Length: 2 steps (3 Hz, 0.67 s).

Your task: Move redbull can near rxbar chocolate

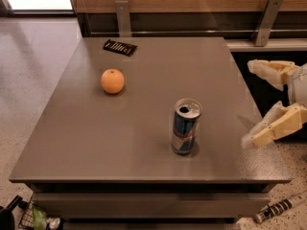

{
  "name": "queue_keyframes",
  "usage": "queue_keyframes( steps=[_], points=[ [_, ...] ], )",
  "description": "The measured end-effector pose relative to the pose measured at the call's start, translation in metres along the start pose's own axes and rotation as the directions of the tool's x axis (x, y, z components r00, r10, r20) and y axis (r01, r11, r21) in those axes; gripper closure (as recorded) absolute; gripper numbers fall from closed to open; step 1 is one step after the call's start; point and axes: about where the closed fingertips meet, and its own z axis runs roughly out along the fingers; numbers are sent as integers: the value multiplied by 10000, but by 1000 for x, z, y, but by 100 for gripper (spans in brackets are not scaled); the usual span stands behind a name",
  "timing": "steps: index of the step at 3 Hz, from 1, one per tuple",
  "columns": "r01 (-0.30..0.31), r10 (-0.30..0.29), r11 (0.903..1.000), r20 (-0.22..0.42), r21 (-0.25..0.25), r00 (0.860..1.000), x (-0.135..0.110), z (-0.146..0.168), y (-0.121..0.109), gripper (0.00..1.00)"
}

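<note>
The redbull can (185,126) stands upright on the grey table (96,143), right of centre and toward the front. The rxbar chocolate (120,47), a flat black bar with pale markings, lies at the table's far left corner. My gripper (253,102) is at the right edge of the view, to the right of the can and apart from it. Its two cream fingers are spread wide, one finger (268,71) farther back and one finger (273,128) over the table's right edge. It holds nothing.
A round orange (112,81) sits on the left half of the table between the bar and the can. A wooden wall with two metal brackets (123,17) runs behind the table. Small clutter lies on the floor at the front corners.
</note>
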Motion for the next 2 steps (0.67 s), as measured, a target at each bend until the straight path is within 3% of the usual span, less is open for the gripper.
queue_keyframes(
  steps=[1, 2],
  points=[
    [-850, 912, 9956, 2053, -389, 9744, -25, 16, 7, 0],
    [-861, 931, 9954, 2119, -419, 9728, -24, 18, 8, 0]
  ],
)
